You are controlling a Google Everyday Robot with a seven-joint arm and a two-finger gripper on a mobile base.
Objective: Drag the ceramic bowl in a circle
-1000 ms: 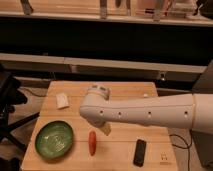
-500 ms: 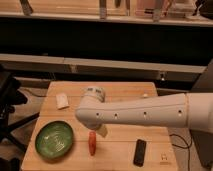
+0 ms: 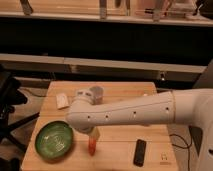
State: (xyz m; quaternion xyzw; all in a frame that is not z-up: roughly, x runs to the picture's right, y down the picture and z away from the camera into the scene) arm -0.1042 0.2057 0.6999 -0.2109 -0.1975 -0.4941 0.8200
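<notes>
The ceramic bowl (image 3: 55, 141) is a wide, shallow, glossy green dish standing upright at the front left of the wooden table (image 3: 120, 95). My white arm reaches in from the right, and its bent joint (image 3: 82, 117) hovers just right of the bowl's rim. The gripper (image 3: 94, 134) is mostly hidden under the arm. Only a tan tip shows below it, right of the bowl and apart from it. Nothing is held.
A slim red-orange object (image 3: 92, 146) lies right under the gripper tip. A small whitish block (image 3: 62, 101) lies at the table's back left, and a black remote-like device (image 3: 140, 152) at the front right. A dark chair (image 3: 7, 110) stands left of the table, with shelving behind it.
The arm has swung left and toward the table's front, bringing its joint closer to the bowl. The bowl and the other objects have not moved.
</notes>
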